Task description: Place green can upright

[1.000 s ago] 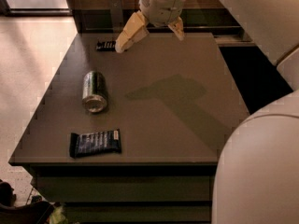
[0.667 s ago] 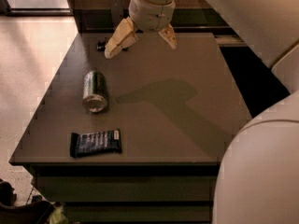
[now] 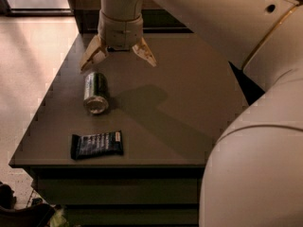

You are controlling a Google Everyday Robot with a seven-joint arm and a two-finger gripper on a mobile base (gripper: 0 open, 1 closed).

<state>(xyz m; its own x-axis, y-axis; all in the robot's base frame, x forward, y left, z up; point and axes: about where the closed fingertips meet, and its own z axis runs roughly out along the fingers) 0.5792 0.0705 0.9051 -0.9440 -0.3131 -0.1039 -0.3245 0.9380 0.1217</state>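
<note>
Big white arm fills the near right side; grey table below it; dark-blue snack wrapper lies flat near the table's front left edge; behind it the green can lies on its side, silver end toward the camera, on the left part of the table; gripper hangs above the table just beyond the can, fingers spread wide, holding nothing; pale floor at far left.

On the table, the green can on its side, tool just behind it, wrapper before it.
</note>
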